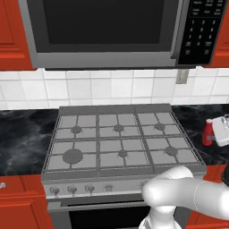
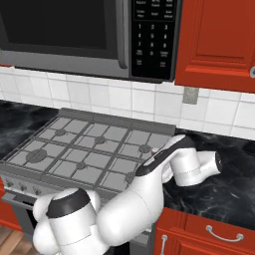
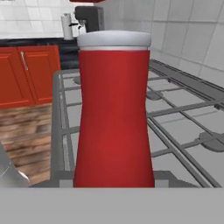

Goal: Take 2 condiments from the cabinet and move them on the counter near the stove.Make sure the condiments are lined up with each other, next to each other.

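The slim red bottle (image 1: 207, 132) with its pale cap stands upright over the black counter (image 1: 22, 138), just right of the grey stove (image 1: 118, 134). In the hand view the red bottle (image 3: 113, 113) is very close and centred, with the stove's grates (image 3: 175, 109) stretching away behind it. My gripper (image 1: 212, 133) reaches in from the right and is around the bottle; the fingertips are hidden. In the right base view my arm stretches low over the counter (image 2: 224, 194) past the stove's right edge. The brown shaker is out of view. A red wall cabinet (image 2: 216, 40) hangs above, door closed.
A steel-and-black microwave (image 1: 103, 31) hangs over the stove. A wall outlet (image 2: 190, 94) sits on the white tiles. Red base cabinets (image 2: 214, 234) lie under the counter. Far off stand a dark coffee machine (image 3: 89, 17) and a paper towel roll (image 3: 66, 25).
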Available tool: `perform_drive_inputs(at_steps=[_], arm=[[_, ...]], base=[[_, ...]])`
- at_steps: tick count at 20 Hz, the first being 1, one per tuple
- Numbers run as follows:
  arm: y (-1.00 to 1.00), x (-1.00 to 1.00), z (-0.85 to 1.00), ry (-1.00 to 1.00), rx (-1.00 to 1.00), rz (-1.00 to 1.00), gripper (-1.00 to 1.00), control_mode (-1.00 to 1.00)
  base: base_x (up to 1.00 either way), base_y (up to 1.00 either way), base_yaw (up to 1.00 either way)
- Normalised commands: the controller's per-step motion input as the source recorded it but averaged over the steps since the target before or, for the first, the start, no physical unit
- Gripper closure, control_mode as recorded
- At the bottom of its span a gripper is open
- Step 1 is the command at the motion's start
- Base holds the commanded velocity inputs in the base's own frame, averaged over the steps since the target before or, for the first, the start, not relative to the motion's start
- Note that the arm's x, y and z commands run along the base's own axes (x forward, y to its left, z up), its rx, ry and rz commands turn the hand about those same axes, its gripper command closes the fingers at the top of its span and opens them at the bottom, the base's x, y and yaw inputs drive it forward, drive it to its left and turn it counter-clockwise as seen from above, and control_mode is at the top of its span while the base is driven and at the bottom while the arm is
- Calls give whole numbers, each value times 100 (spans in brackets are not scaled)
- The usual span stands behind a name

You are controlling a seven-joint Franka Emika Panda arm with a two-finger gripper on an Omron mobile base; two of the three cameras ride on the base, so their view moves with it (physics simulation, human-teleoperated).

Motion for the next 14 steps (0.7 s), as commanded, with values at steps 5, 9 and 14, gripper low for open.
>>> perform_drive_inputs(at_steps=[5, 9, 14], arm=[[-4, 1, -40, -5, 1, 0, 100, -100], [-16, 0, -29, -6, 3, 0, 100, -100], [-11, 3, -33, -7, 3, 0, 100, -100]], base=[[0, 0, 0], [0, 0, 0], [0, 0, 0]])
